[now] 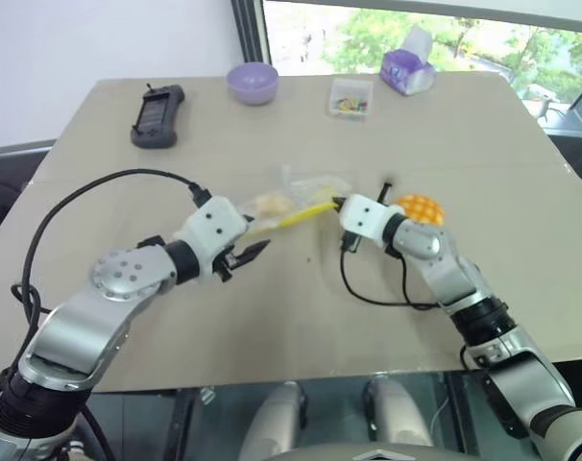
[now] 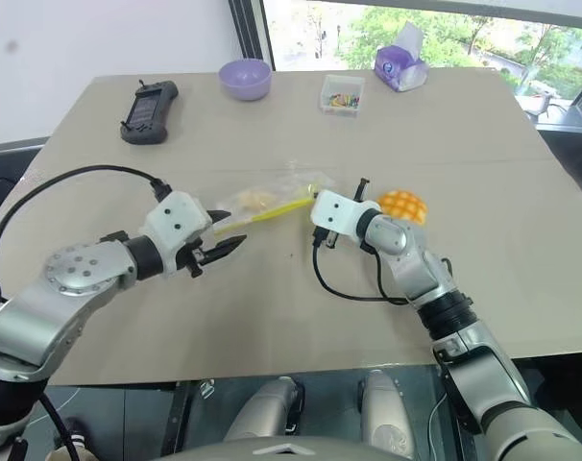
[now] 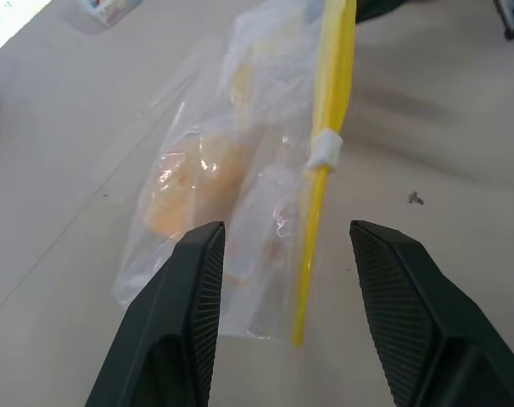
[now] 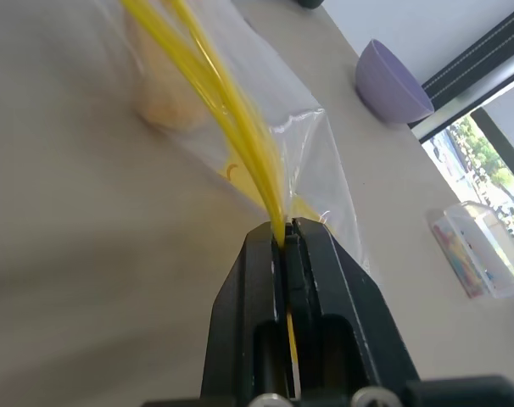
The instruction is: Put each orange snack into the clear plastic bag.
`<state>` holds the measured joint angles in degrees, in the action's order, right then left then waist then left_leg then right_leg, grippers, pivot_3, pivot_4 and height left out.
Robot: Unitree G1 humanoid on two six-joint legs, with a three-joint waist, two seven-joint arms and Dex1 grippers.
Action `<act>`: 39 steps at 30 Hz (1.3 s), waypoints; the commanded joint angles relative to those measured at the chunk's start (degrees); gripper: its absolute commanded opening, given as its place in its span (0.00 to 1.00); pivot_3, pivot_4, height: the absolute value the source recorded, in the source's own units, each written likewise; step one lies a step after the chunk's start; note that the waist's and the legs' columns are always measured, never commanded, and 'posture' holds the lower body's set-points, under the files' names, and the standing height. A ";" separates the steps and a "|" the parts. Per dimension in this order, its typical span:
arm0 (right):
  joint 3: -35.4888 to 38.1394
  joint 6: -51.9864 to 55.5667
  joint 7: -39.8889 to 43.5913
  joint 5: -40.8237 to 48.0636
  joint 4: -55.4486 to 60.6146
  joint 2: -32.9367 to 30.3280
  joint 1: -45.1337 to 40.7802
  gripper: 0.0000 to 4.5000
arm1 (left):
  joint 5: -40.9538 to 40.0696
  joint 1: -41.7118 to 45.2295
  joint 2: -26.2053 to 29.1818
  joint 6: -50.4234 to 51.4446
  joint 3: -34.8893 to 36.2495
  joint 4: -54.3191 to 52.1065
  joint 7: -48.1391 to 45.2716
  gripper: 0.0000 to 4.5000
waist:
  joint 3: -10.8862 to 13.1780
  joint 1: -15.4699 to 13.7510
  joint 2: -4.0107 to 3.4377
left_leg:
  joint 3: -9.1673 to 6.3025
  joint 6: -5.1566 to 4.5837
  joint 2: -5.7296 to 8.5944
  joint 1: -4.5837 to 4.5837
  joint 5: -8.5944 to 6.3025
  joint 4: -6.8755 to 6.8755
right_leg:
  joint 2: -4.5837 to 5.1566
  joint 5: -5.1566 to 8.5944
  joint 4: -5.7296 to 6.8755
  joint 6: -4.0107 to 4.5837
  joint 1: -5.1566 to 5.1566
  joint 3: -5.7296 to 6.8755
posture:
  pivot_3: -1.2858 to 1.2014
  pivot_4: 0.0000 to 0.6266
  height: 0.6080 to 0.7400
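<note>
Your left gripper (image 1: 254, 253), jaws apart and empty, sits just short of the clear plastic bag (image 1: 296, 200), which already holds the flat pale-orange piece (image 1: 269, 204). Your right gripper (image 4: 284, 237) pinches the bag's yellow closure strip (image 3: 323, 153). Just beyond that arm, the grid-topped bun (image 1: 420, 208) lies unbagged on the table (image 1: 483, 144).

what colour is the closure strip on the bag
Bright yellow closure strip on the clear plastic bag, best in left wrist view.

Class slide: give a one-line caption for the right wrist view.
Right gripper shut on the yellow closure strip of the clear plastic bag, a pale-orange snack inside.
</note>
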<state>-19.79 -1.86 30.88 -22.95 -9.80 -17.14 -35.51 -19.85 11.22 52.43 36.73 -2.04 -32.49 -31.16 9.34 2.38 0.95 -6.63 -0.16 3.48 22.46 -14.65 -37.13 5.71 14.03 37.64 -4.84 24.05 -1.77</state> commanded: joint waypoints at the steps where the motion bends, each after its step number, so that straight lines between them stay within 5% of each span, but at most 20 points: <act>1: 0.63 -0.09 0.06 0.79 3.03 -0.29 -0.79 0.00 | 3.87 1.81 -1.43 -1.32 -2.78 0.02 -0.11 0.44 | 0.00 -0.01 0.00 | 0.01 0.00 0.00 0.00 0.00 0.00 | 0.00 0.00 0.00 0.00 0.00 0.00 | 0.52 0.24 1.00; 6: 1.10 -0.09 -0.90 0.79 3.14 -0.41 -0.81 0.00 | 7.69 2.67 -1.55 -3.06 -4.16 1.02 -1.40 0.01 | 0.00 0.05 0.00 | 0.00 0.00 -0.01 0.00 0.00 -0.01 | -0.01 0.00 0.02 0.00 0.01 0.01 | 0.52 0.24 1.00; 12: 2.07 -1.91 1.82 4.67 0.49 -1.10 -2.37 0.00 | 14.06 6.10 -1.66 -11.26 -5.67 8.53 -3.62 0.01 | 0.00 -0.02 0.00 | -0.01 0.00 0.00 0.00 0.00 -0.03 | -0.01 0.00 0.02 0.00 0.00 0.01 | 0.52 0.24 1.00; 17: 4.84 0.17 2.53 6.61 3.02 -3.91 -1.32 0.32 | 17.74 11.48 -2.75 -20.27 -7.13 19.13 -6.59 0.00 | 0.00 -0.07 0.00 | -0.02 0.00 0.01 0.01 0.00 -0.05 | -0.01 0.00 0.02 0.00 0.00 0.02 | 0.52 0.24 1.00; 23: 9.10 6.85 5.95 12.65 11.92 -7.02 3.21 0.32 | 20.19 14.82 -4.80 -26.15 -7.46 25.09 -8.80 0.00 | 0.01 -0.05 -0.01 | -0.16 -0.01 0.07 0.16 0.00 -0.10 | 0.05 0.00 -0.02 -0.01 0.01 0.18 | 0.52 0.24 1.00; 28: 9.57 16.80 5.03 18.43 17.84 -0.83 2.64 0.02 | 22.15 16.05 -6.34 -28.83 -7.25 26.71 -9.56 0.00 | 0.01 0.26 -0.01 | -0.12 -0.01 0.00 0.14 0.00 -0.14 | -0.01 0.00 0.15 -0.01 0.08 0.14 | 0.52 0.24 1.00; 39: 3.74 14.31 1.89 16.34 11.54 6.67 -3.45 0.02 | 23.53 14.20 -7.52 -29.13 -6.29 24.19 -10.61 0.00 | 0.01 0.00 -0.01 | -0.17 0.00 0.07 0.16 0.00 -0.28 | 0.02 0.00 0.25 -0.01 0.09 0.14 | 0.52 0.24 1.00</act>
<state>-16.11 14.53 33.31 -6.51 1.72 -10.67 -37.27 3.26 25.61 44.71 8.26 -9.82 -5.89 -41.55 9.35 2.38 0.95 -6.79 -0.16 3.55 22.62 -14.65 -37.41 5.73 14.03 37.89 -4.85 24.14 -1.63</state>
